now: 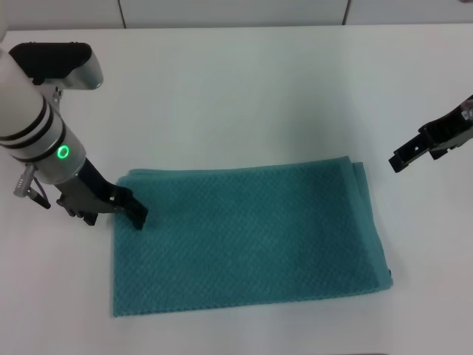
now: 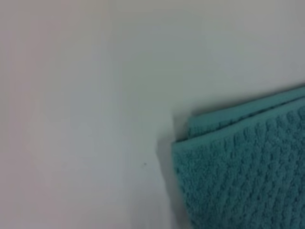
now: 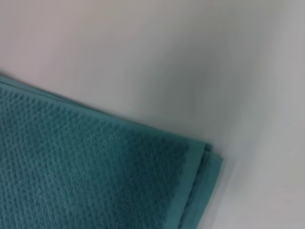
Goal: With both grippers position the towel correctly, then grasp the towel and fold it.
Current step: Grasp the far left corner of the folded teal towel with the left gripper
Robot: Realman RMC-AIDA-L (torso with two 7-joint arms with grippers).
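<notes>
The teal-green towel [image 1: 247, 240] lies flat on the white table, doubled in layers, its long side running left to right. My left gripper [image 1: 116, 217] is down at the towel's left edge near the far left corner, jaws open, one fingertip [image 1: 140, 219] on the cloth. My right gripper [image 1: 400, 160] hangs above the bare table, to the right of the far right corner and apart from the cloth. The left wrist view shows a layered corner of the towel [image 2: 243, 176]. The right wrist view shows another corner of the towel [image 3: 95, 171]. Neither wrist view shows fingers.
The white table [image 1: 259, 96] stretches bare behind the towel and to both sides. A white panelled wall [image 1: 236, 11] runs along the table's far edge.
</notes>
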